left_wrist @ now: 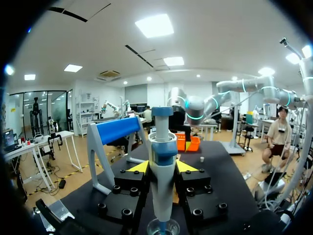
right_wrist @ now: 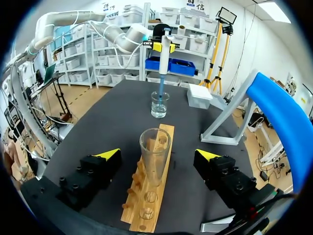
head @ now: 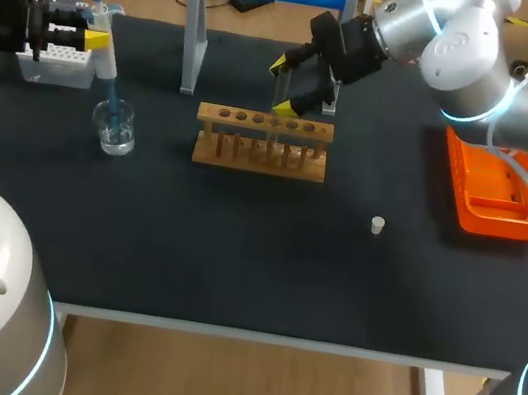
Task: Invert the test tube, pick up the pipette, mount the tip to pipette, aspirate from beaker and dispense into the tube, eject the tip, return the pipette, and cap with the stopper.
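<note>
One clear test tube (right_wrist: 155,147) stands mouth-up in the wooden rack (right_wrist: 146,200) — right gripper (right_wrist: 157,153) wide open around it; left gripper (left_wrist: 161,167) squeezes the pipette (left_wrist: 162,142).

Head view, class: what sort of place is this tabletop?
Probably a robotics lab bench set for chemistry practice: a wooden test tube rack and a clear glass beaker with a blue-and-white pipette dipped in it.
</note>
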Motion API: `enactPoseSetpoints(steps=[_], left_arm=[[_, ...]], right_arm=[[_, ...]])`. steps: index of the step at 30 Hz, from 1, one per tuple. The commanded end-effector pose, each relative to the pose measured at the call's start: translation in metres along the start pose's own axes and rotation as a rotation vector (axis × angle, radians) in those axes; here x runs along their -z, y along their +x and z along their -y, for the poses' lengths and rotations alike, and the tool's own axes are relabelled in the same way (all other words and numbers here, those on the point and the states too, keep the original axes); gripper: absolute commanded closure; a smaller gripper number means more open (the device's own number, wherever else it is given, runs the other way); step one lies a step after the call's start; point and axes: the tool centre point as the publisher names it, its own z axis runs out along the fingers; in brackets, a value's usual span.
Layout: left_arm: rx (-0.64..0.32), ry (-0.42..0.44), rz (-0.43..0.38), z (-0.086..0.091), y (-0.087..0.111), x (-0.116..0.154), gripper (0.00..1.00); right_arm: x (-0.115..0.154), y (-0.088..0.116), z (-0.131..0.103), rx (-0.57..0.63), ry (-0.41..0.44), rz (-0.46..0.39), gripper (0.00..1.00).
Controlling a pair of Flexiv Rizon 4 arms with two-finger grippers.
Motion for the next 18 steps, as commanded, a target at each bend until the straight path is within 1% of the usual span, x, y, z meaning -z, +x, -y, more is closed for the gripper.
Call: enactPoseSetpoints(steps=[1,6,9,18], left_arm=[[0.001,0.0,-0.005,0.001,-0.001,0.001,1.0],[0.001,0.0,-0.005,0.001,-0.001,0.001,1.0],[-0.005,-0.002,0.004,0.005,0.002,0.002,1.0],[-0.03,-0.016,0.03,0.032,0.01,0.005,1.0]], right_arm=[[0.001,-0.001,0.0,0.0,0.003,-0.004,0.0],[0.001,-0.001,0.0,0.0,0.003,-0.004,0.0],[0.001,-0.001,0.0,0.0,0.003,-0.004,0.0],[0.001,-0.001,0.0,0.0,0.003,-0.004,0.0]])
